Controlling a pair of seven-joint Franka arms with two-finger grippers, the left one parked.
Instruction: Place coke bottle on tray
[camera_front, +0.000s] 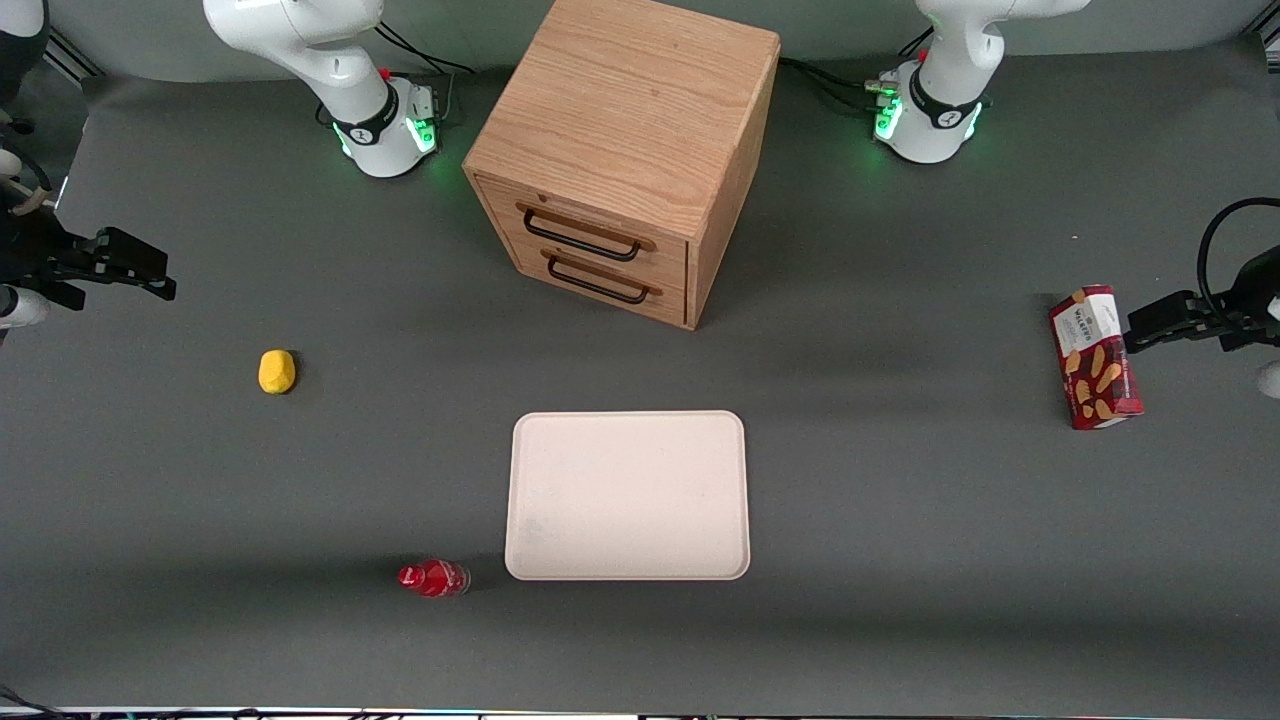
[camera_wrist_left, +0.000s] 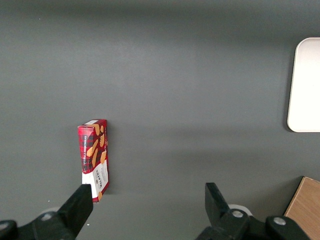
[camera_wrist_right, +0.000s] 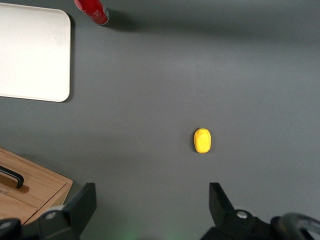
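The coke bottle (camera_front: 433, 578), small with a red cap and red label, stands upright on the grey table, just off the tray's corner nearest the front camera, toward the working arm's end. It also shows in the right wrist view (camera_wrist_right: 92, 11). The pale cream-pink tray (camera_front: 627, 495) lies flat and bare in the middle of the table, and shows in the right wrist view (camera_wrist_right: 32, 52). My right gripper (camera_front: 150, 270) hangs open and empty above the working arm's end of the table, well away from the bottle and farther from the front camera. Its fingers are spread wide in the right wrist view (camera_wrist_right: 152, 190).
A wooden two-drawer box (camera_front: 625, 160) stands farther from the front camera than the tray, with both drawers shut. A small yellow lump (camera_front: 277, 371) lies between my gripper and the tray. A red snack box (camera_front: 1095, 357) lies toward the parked arm's end.
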